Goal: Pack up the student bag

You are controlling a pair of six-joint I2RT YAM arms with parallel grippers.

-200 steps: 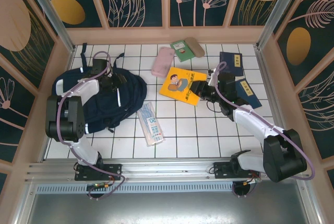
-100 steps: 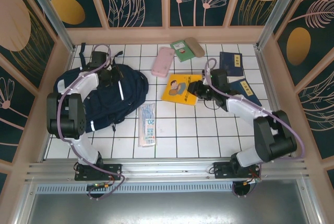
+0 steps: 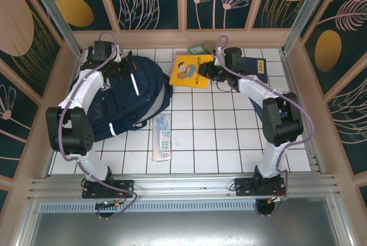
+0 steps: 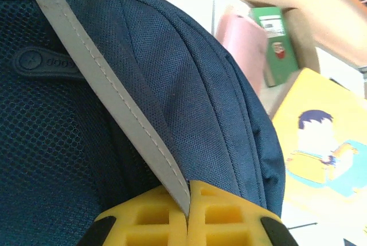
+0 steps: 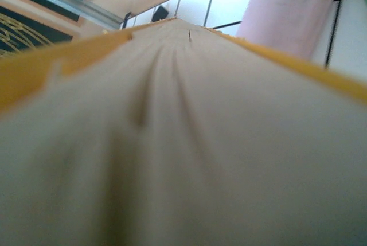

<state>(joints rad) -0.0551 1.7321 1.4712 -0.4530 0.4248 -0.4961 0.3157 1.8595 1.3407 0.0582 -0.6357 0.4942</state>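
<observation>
left jaws pinched on student bag (image 4: 86, 143) reflective stripe (image 4: 109, 97); right jaws clamped on yellow book (image 3: 189, 71), just beside bag.

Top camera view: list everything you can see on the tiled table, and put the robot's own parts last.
Large fabric backpack: one, dark navy with white reflective stripes, left side.
Cartoon-cover picture book: one, yellow, far centre, beside the backpack's top.
Thin book: one, green, far edge, partly behind the yellow book.
Soft pouch: one, pink, next to the green book.
Flat books: two, navy, far right.
Clear plastic packet: one, see-through with teal print, near centre.
Left pincer: one, yellow tips, shut on the backpack's stripe.
Right pincer: one, dark, shut on the yellow book.
</observation>
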